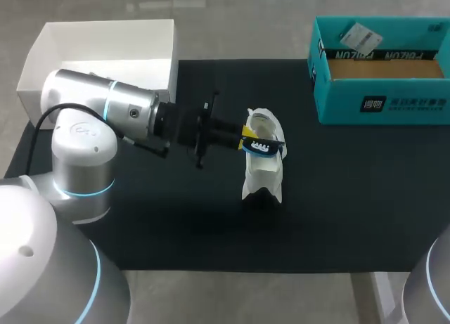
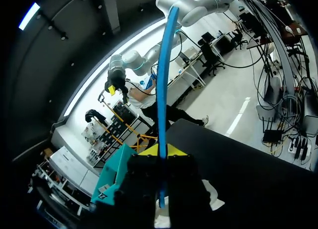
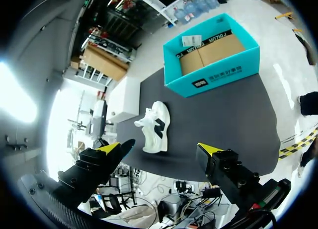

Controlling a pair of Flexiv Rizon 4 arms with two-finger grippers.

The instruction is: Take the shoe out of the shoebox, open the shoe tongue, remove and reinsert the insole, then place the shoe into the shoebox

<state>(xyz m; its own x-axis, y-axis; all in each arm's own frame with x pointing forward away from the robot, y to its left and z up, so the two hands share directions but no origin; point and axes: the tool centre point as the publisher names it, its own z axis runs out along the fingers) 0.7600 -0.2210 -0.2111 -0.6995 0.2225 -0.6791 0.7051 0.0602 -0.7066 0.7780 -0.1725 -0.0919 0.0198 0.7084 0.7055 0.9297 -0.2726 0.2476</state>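
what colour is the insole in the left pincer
The insole is blue; it shows best in the left wrist view.

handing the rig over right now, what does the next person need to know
Grippers: the left gripper is shut on the insole, holding it on edge at the shoe's opening. The right gripper is open and empty, high above the table.
Things: the shoe stands mid-table on the black mat. The teal shoebox is open at the far right.
Done: the shoe is out of the box and the insole is gripped. Whether it is coming out or going back in cannot be told.
Left: seat the insole, then put the shoe into the shoebox.
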